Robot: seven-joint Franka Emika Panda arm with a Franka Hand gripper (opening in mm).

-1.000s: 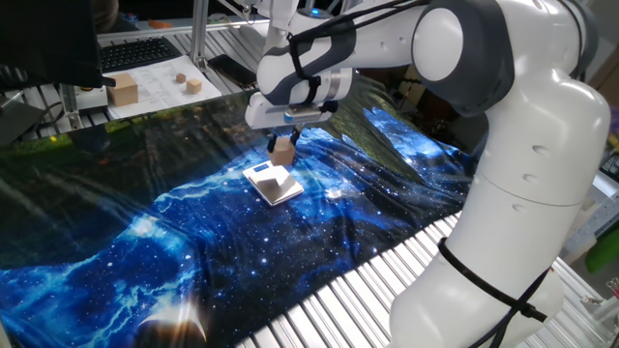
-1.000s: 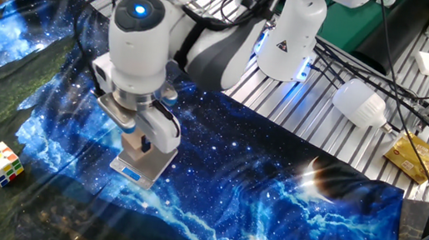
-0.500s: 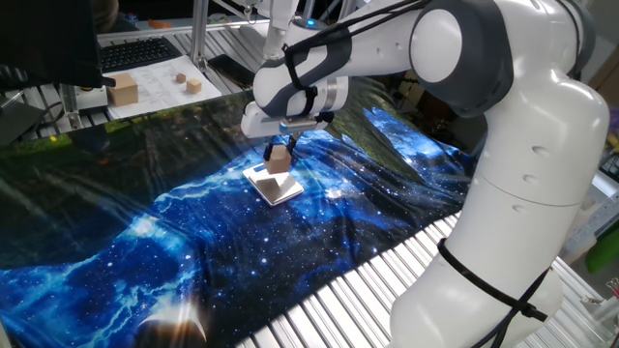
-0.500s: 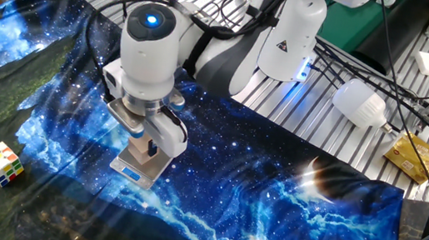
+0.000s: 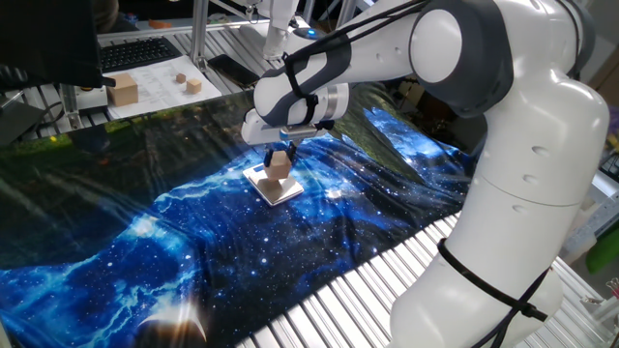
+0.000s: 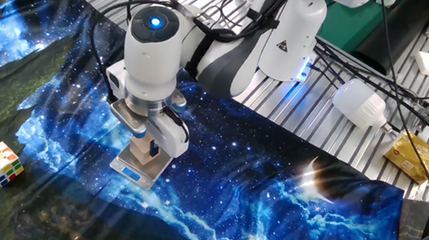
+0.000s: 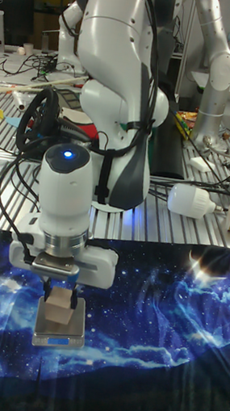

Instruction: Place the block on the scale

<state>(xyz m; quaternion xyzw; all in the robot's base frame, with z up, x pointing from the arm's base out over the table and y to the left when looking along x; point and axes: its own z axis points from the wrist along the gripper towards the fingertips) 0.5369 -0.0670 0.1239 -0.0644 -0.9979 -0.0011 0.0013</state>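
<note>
The block (image 5: 279,166), a small light-brown wooden cube, is pinched between the fingers of my gripper (image 5: 280,159), which is shut on it. It hangs directly over the scale (image 5: 281,191), a thin white square pad with a grey top lying on the blue galaxy cloth. In the tall fixed view the block (image 7: 56,313) sits at or just above the middle of the scale (image 7: 58,337); I cannot tell if they touch. From the other fixed view the gripper (image 6: 146,146) hides part of the block, and the scale (image 6: 133,172) shows below it.
A multicoloured puzzle cube (image 6: 0,163) lies on the cloth to the left of the scale. A larger tan wooden block (image 5: 123,90) and small cubes (image 5: 193,85) rest on paper at the far edge. A white lamp-like object (image 6: 360,103) lies on the metal slats.
The gripper has come down a little with the block in it. The block now sits low over the pad's middle.
</note>
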